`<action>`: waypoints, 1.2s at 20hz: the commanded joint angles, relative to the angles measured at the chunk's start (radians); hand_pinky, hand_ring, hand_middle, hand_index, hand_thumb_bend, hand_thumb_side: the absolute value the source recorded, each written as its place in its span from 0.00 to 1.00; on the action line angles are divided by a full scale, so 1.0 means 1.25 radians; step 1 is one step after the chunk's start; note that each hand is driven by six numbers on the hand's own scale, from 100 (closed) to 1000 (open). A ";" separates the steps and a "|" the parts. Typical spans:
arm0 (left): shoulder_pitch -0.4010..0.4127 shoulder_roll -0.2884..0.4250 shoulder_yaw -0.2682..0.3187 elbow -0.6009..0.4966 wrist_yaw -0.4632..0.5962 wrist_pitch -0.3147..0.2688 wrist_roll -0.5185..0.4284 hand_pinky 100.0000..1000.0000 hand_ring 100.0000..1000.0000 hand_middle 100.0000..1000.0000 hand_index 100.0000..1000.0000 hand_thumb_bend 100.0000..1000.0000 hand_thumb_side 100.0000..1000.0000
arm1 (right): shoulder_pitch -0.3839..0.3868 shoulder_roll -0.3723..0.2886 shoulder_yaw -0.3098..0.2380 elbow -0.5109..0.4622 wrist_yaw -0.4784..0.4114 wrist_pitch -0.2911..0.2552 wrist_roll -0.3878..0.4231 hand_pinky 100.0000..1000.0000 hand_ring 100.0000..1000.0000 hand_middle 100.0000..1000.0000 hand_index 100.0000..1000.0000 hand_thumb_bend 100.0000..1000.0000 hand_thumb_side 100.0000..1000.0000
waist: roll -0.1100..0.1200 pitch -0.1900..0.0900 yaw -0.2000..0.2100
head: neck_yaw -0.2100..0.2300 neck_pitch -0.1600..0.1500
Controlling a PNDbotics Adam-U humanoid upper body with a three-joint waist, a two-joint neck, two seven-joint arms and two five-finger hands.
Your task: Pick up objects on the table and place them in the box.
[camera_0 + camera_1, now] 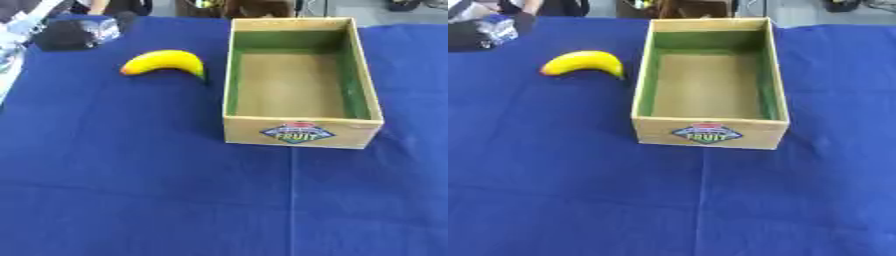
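Near to far, landmark is the box. Nearest: bare blue tablecloth (pixel 175 200) in front of the box, nothing on it. Then one wooden box (pixel 302 131), open top, empty inside, green lining on the inner walls, "FRUIT" label (pixel 297 132) on the near end wall. Long axis of the box runs near to far.

One banana (pixel 164 62), yellow, lying on the cloth just left of the box, level with its far half, close to the left wall but apart from it. Long axis runs roughly left-right, curve arching away from the camera, one tip pointing at the box wall, other tip pointing left.

Far-left of the box, at the table corner: my left gripper, dark with something clear and shiny (pixel 83 32) on it, held above the table.

Only the left robot hand shows in either view, and its finger state can't be told.

Judgement: banana sits on the box's left, so the left hand is probably the nearer one. Move is a short carry rightward over the left wall. Nothing placed yet, one banana to go.
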 commanded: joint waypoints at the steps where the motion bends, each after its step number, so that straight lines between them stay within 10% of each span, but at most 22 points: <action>1: -0.036 0.012 -0.004 0.045 -0.032 -0.022 -0.035 0.70 0.86 0.88 1.00 0.55 0.86 | -0.006 -0.021 -0.003 -0.015 0.007 0.001 0.001 0.81 0.73 0.75 0.95 0.00 1.00 | 0.001 -0.016 -0.001 | 0.001 -0.008; 24: -0.191 -0.114 -0.013 0.298 -0.196 -0.071 -0.152 0.67 0.80 0.79 0.96 0.51 0.60 | -0.013 -0.019 0.003 -0.015 0.007 0.004 0.008 0.81 0.73 0.74 0.95 0.00 1.00 | 0.006 0.009 -0.022 | 0.023 -0.039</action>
